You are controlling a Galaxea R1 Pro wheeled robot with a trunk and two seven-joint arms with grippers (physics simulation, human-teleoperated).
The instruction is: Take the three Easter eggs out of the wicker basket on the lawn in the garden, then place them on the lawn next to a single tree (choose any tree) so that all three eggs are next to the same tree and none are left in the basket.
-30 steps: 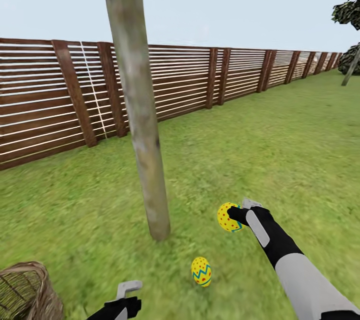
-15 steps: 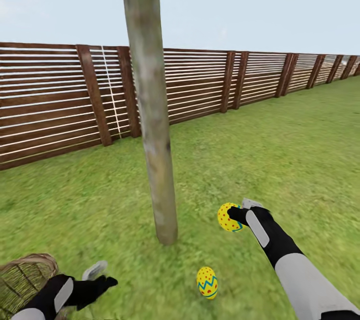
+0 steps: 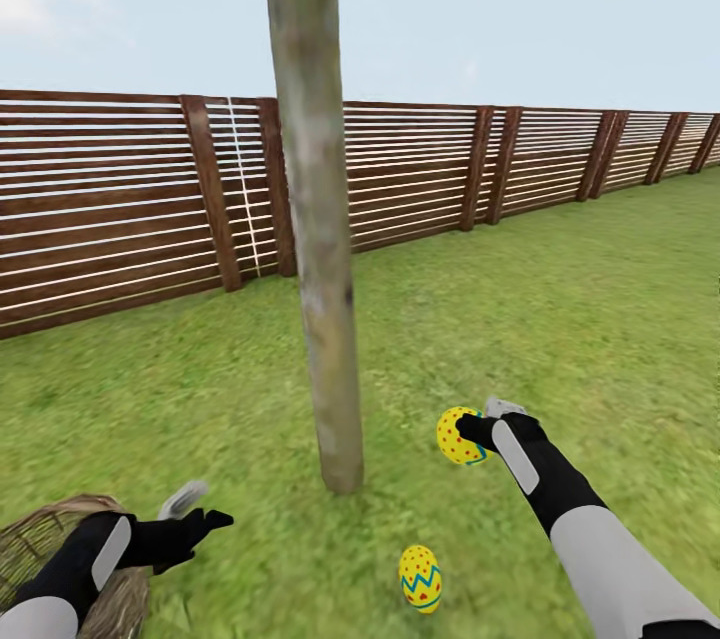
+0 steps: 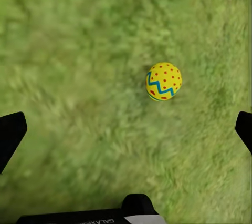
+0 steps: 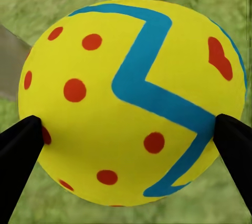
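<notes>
A pale grey-beige tree (image 3: 330, 319) trunk rises from the lawn (image 3: 560, 319) straight ahead. One yellow Easter egg (image 3: 420, 578) with red dots and a blue zigzag lies on the grass just right of the trunk's base; the left wrist view has it as the egg (image 4: 164, 81) on grass. My right gripper (image 3: 476, 433) is shut on another egg (image 3: 456, 435), held above the grass right of the trunk; this egg (image 5: 134, 103) sits between the black fingertips (image 5: 21, 150). My left gripper (image 3: 198, 511) is open and empty, beside the wicker basket (image 3: 55, 519) at lower left.
A dark brown slatted wooden fence (image 3: 420, 174) runs behind the tree from left to far right. Open grass stretches to the right of the trunk and toward the fence. My left forearm covers much of the basket's inside.
The view has swung left, shifting tree and fence rightward. My left arm has risen over the basket and reached toward the tree. The right gripper keeps its egg in the same place.
</notes>
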